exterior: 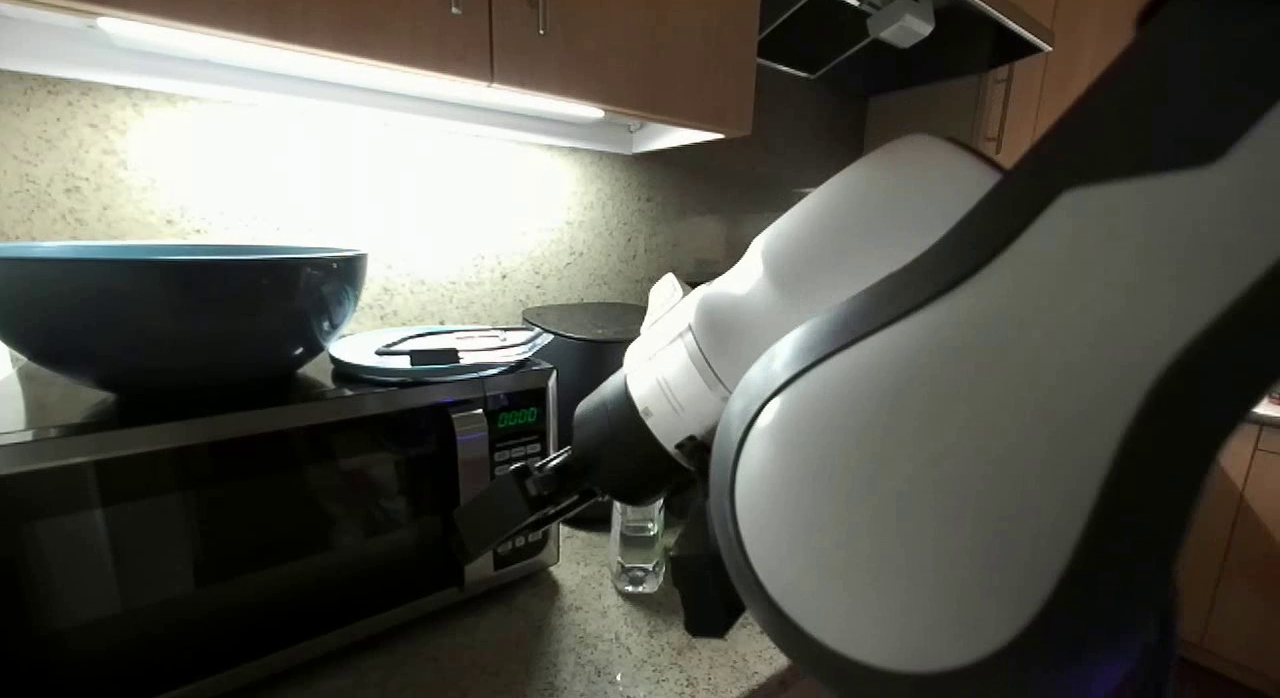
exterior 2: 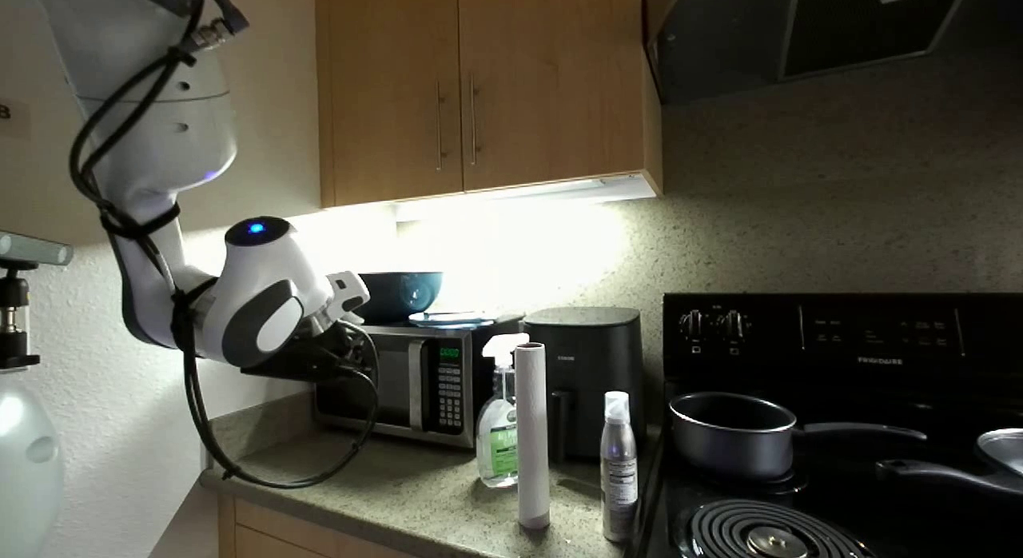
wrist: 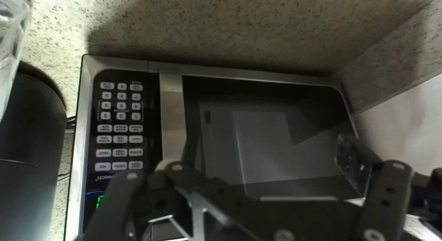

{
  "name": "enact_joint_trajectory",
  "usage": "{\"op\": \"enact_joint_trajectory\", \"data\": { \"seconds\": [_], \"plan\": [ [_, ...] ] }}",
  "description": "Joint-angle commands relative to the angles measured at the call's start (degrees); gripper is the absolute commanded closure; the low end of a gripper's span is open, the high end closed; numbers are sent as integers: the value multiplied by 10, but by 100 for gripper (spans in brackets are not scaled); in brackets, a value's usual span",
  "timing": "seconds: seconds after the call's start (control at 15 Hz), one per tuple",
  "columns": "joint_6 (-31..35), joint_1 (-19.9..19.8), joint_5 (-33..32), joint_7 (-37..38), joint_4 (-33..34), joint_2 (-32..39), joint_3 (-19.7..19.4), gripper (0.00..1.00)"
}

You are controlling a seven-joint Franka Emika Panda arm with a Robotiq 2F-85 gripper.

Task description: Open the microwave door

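1. Wrist view: the Robotiq gripper (wrist: 271,158) has its two fingers (wrist: 349,161) spread well apart, with dark window glass visible between them.
2. One finger overlaps the edge of the metal door handle (wrist: 172,113); whether they touch, I cannot tell.
3. Directly before the gripper is the microwave door (wrist: 262,147), closed against the microwave (exterior 2: 435,390).
4. Beside the handle sits the button panel (wrist: 121,116), with a green display (exterior: 517,417) lit above the keys.
5. On the microwave's top, in both exterior views, rest a dark blue bowl (exterior: 190,318) and a pale blue plate (exterior: 380,371).
6. Just beside the microwave stands a black air fryer (exterior 2: 587,398); nearer the counter's front edge are a clear spray bottle (exterior 2: 497,430), a narrow white paper roll (exterior 2: 531,438) and a silver spray can (exterior 2: 619,486).
7. Farthest out, a Frigidaire stove (exterior 2: 879,342) carries a grey saucepan (exterior 2: 731,446).
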Motion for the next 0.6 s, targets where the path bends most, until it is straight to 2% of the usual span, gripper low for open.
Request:
{"op": "enact_joint_trajectory", "data": {
  "seconds": [0.0,0.13,0.53],
  "plan": [
    [7,-3,-1,0,4,10,0,0],
    [8,-6,-2,0,10,17,0,0],
    [12,72,23,-46,95,42,-122,0]
  ]
}}
